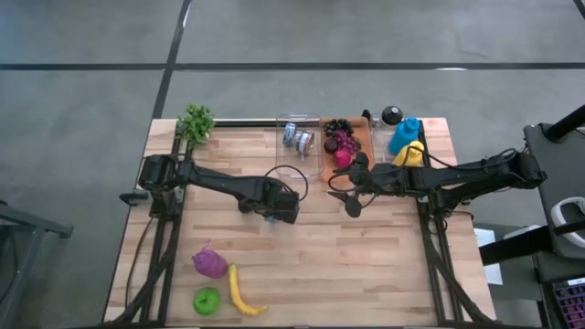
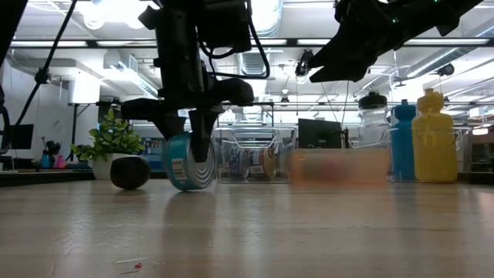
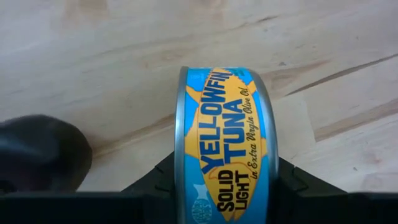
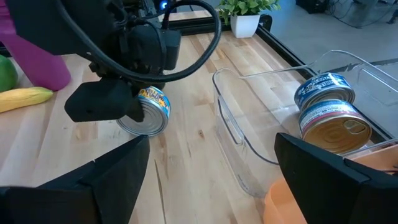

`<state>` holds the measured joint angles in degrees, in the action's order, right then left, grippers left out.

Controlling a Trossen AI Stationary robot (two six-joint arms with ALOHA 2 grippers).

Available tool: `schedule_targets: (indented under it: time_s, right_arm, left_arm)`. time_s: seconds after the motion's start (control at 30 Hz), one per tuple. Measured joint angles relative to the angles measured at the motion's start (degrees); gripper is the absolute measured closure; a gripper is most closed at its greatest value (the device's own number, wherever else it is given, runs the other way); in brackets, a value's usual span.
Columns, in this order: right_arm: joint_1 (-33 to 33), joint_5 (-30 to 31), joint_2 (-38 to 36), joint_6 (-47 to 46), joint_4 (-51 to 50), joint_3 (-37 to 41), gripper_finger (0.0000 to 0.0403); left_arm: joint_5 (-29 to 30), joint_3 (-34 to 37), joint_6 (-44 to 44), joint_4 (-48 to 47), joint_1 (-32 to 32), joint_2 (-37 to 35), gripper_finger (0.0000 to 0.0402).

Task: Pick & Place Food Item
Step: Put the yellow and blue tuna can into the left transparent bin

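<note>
Presumably for placement, left gripper (image 2: 191, 154) clamps the blue-and-yellow round tuna tin (image 2: 187, 161) on edge, rim touching the wooden table (image 2: 309, 232) (right gripper (image 1: 352, 194) hovers spread apart).

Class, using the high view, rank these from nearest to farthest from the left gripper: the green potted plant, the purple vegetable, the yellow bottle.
Measured from the left gripper, mid-table:
1. Purple vegetable, toward the table's near-left corner, beside the banana.
2. Green potted plant, at the far-left corner; clearly farther than the vegetable.
3. Yellow bottle, on the right side by the blue bottle, farthest.
</note>
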<state>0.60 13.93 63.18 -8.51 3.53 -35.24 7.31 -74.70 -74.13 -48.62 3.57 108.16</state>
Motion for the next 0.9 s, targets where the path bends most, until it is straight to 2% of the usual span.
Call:
schedule_targets:
  time_s: [0.33, 0.53, 0.67, 0.9]
  right_arm:
    - [0.0, 0.0, 0.0, 0.0, 0.0, 0.0, 0.0060]
    - [0.0, 0.0, 0.0, 0.0, 0.0, 0.0, 0.0070]
    - [0.0, 0.0, 0.0, 0.0, 0.0, 0.0, 0.0074]
    - [0.0, 0.0, 0.0, 0.0, 0.0, 0.0, 0.0064]
  left_arm:
    - [-3.5, 0.0, 4.0, -0.1, -1.4, -0.1, 0.0267]
    - [-4.1, 0.0, 4.1, -0.1, -3.0, -0.1, 0.0267]
    - [-6.9, 0.0, 3.7, -0.1, -4.6, -0.1, 0.0266]
    - [-7.7, 0.0, 5.3, -0.1, -5.9, -0.1, 0.0267]
